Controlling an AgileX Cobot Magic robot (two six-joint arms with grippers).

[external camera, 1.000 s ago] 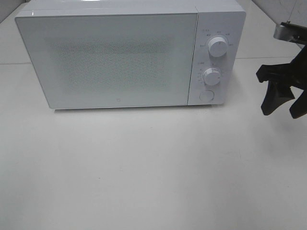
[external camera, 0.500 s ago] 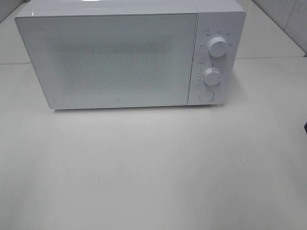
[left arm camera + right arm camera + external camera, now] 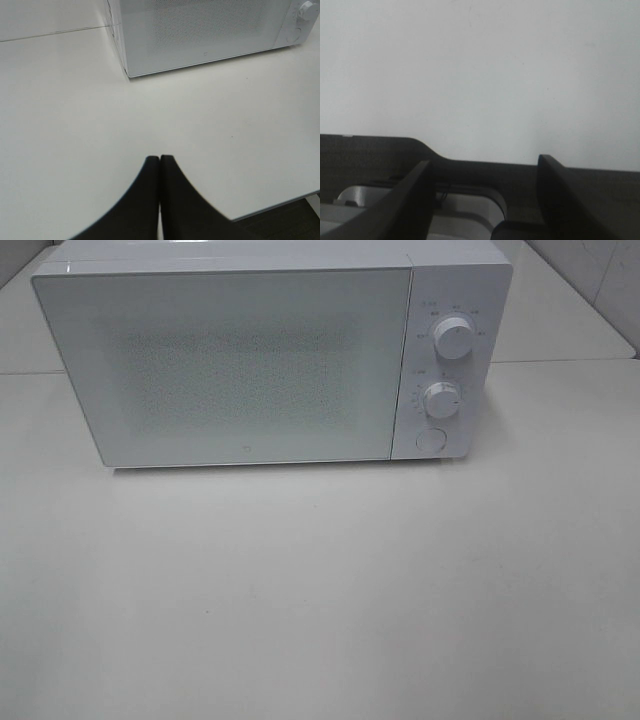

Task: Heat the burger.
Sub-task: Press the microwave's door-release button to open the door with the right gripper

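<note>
The burger is not in view in any frame. A white microwave stands at the back of the table with its door closed; it also shows in the left wrist view. Neither arm shows in the exterior high view. My left gripper is shut and empty, well above the bare table in front of the microwave's left corner. My right gripper is open and empty, its two dark fingers spread apart at the table's front edge.
The microwave has two white knobs and a round button on its right panel. The white table stretches in front of it. The table's front edge shows in the left wrist view.
My right gripper stood at the right edge of the exterior high view one second ago and has since withdrawn out of that view. The microwave has not moved.
</note>
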